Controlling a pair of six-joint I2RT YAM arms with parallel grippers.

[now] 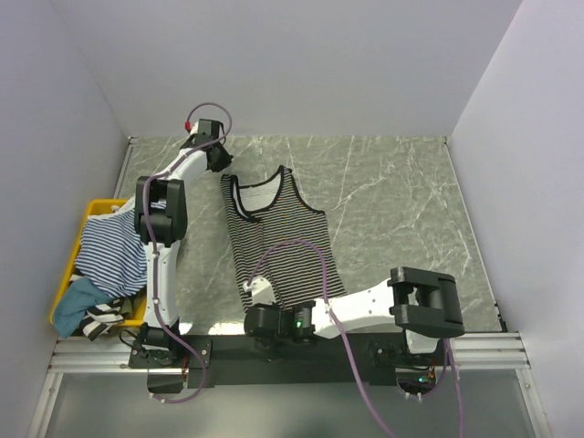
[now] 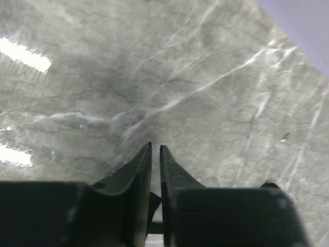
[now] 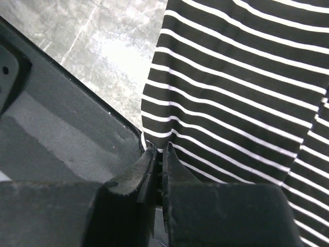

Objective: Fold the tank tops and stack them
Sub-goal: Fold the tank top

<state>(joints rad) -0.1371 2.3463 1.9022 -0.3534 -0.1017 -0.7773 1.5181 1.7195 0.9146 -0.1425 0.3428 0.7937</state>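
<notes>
A black-and-white striped tank top [image 1: 274, 239] lies on the marble table with its left side folded in, neck toward the back. My right gripper [image 1: 252, 318] is at its near left hem corner; in the right wrist view the gripper [image 3: 159, 148] is shut on the hem edge of the tank top [image 3: 241, 87]. My left gripper [image 1: 222, 162] is at the back left, just beyond the top's left shoulder strap. In the left wrist view the gripper [image 2: 155, 148] is shut and empty over bare marble. A blue-and-white striped tank top [image 1: 114, 248] lies heaped in the basket.
A yellow basket [image 1: 99, 206] stands at the table's left edge, holding more striped tops and a teal cloth [image 1: 75, 307]. The black base rail [image 3: 61, 128] runs along the near edge beside my right gripper. White walls enclose the table.
</notes>
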